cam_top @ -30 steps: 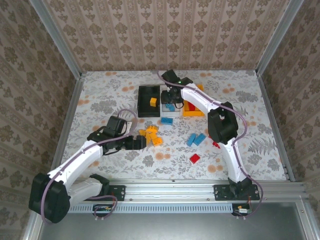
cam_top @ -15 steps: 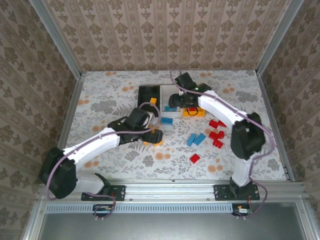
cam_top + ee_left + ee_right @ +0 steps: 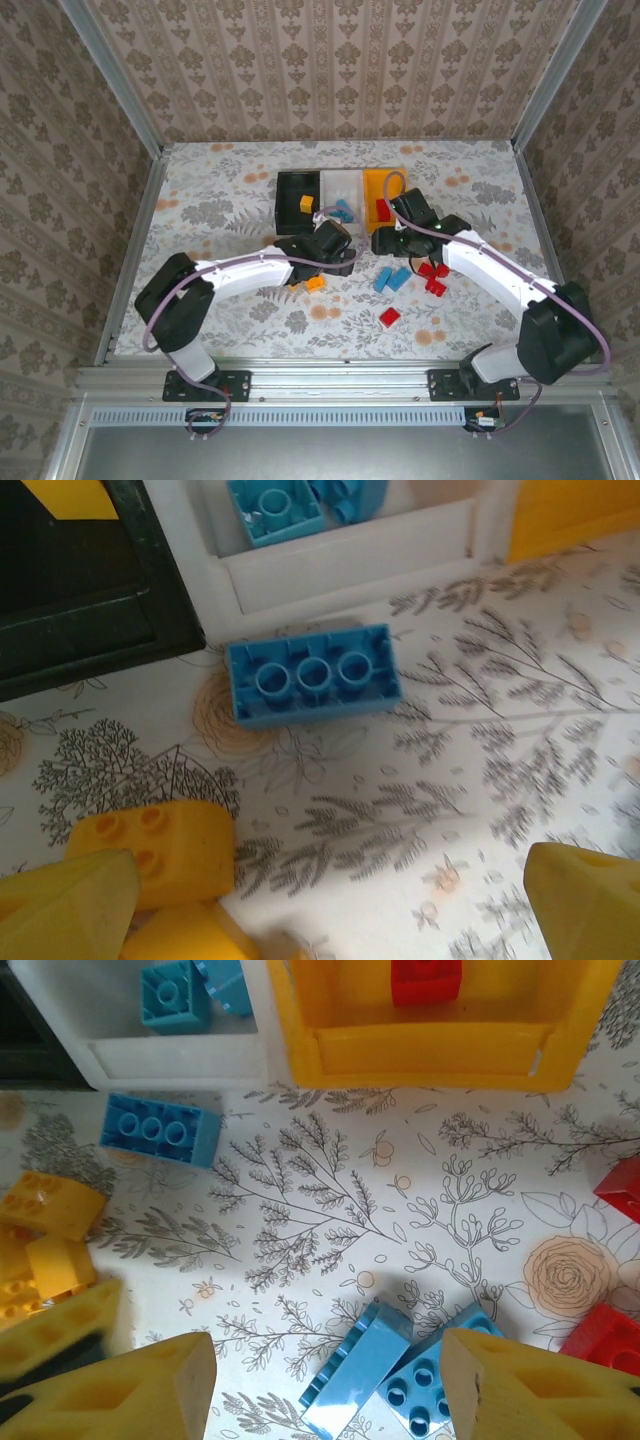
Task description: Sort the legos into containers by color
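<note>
Left claw [image 3: 330, 870]: wide open, nothing in it, both yellow fingertips at the bottom corners of its wrist view. Target, as I read it, is the blue rectangular plastic brick [image 3: 312, 675], lying hollow side up on the flower-patterned surface [image 3: 500, 730], straight ahead of the claw towards the bins.

Key relation: the brick's long axis runs across the claw's view with a slight tilt, roughly in line with the fingertip-to-fingertip line. The fingers would close on its short ends. The gap looks wide enough, but a wrist turn to pinch the long sides would probably hold better.

Edges: the far long side sits just beside the near wall of the white plastic bin [image 3: 350, 565]; can't tell if they touch. The corner of the black plastic bin [image 3: 90, 630] is close to the brick's left end, so there is little room for a finger on the far side. The near side and right end are bare surface. Yellow plastic bricks [image 3: 160, 850] crowd the left fingertip and may get nudged on the way in.

The drop is short, since the white bin is right behind and already holds blue bricks.

Right claw [image 3: 325, 1360]: open and empty, hanging over two loose blue bricks [image 3: 355, 1365]. For this arm the target brick is well off to the side, so the left arm is nearer.
</note>
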Robot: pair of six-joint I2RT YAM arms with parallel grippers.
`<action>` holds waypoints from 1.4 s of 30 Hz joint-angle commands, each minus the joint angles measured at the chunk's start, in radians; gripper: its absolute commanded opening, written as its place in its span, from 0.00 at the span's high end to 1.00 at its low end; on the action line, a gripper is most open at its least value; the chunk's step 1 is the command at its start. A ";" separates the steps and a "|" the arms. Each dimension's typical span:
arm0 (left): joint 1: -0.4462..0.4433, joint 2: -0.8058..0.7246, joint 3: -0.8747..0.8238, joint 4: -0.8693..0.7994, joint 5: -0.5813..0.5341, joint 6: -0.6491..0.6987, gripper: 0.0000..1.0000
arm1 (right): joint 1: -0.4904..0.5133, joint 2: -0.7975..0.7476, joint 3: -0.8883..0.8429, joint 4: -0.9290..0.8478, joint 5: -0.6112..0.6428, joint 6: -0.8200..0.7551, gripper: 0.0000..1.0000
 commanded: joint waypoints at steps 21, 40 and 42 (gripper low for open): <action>0.096 0.315 0.162 0.082 0.015 -0.032 0.06 | -0.041 -0.003 -0.049 0.076 -0.090 0.008 0.39; 0.073 0.323 0.170 0.106 0.062 -0.015 0.39 | -0.035 0.046 -0.052 0.102 -0.111 0.039 0.40; 0.063 0.303 0.161 0.104 0.065 -0.011 0.43 | -0.034 0.050 -0.058 0.106 -0.111 0.040 0.40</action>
